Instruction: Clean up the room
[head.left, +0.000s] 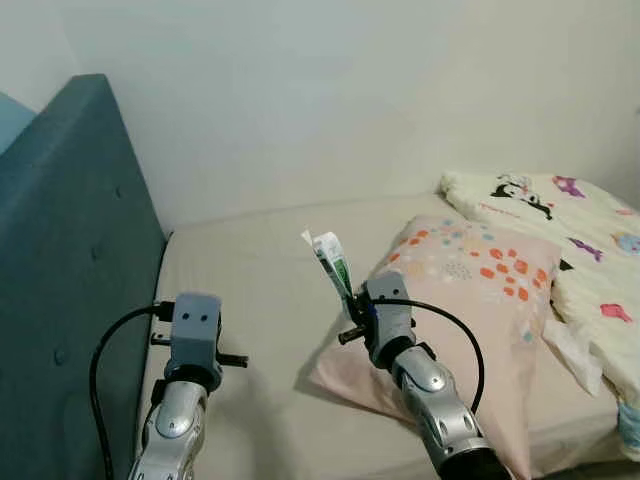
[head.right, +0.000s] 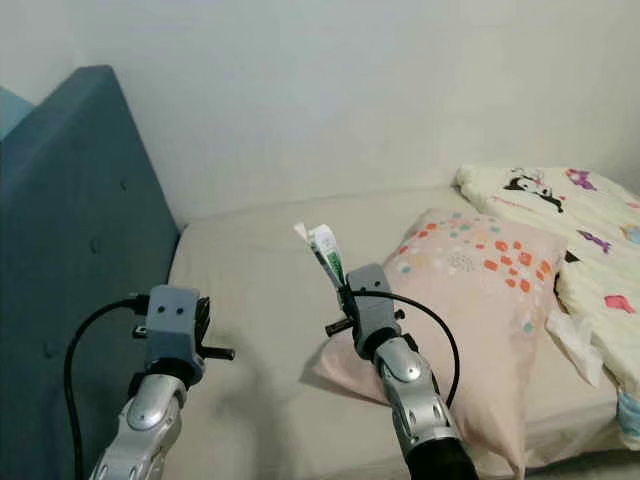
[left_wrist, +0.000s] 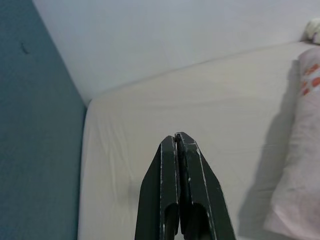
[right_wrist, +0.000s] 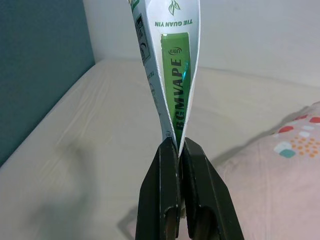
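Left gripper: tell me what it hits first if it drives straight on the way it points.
Probably the wall behind the bed: the left gripper, jaws shut, aims almost level across the bed toward the wall. Depth is unclear; nothing else lies in that line.

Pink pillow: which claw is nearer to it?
Right. The right claw, holding a green packet, hangs over the pink pillow's edge; the left claw is over bare mattress beside the headboard.

Two silver arms, grey boxy wrist housings, looping black cables — long black tapered jaws.

Packet (right_wrist: 172, 75) top cut off by the edge — small print unreadable.
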